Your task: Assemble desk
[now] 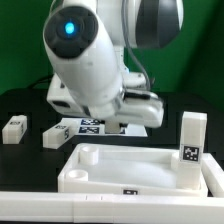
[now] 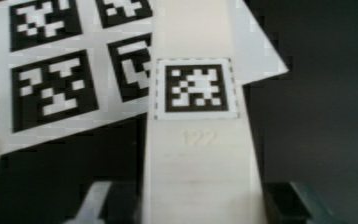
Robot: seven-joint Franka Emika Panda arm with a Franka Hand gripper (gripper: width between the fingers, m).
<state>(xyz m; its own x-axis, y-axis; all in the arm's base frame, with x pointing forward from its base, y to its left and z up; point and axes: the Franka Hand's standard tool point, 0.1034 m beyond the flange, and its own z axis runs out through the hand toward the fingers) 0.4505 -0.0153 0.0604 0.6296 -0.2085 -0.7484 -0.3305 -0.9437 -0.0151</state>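
One leg (image 2: 194, 130) of the desk lies lengthwise between your gripper's (image 2: 197, 205) fingers, marker up, its far end crossing the marker board's (image 2: 69, 60) corner. The jaws pinch it. The tabletop panel (image 1: 130, 168) carries an upright leg (image 1: 191, 138) at its corner on the exterior view's right. Two loose legs (image 1: 13, 128) lie at the left.
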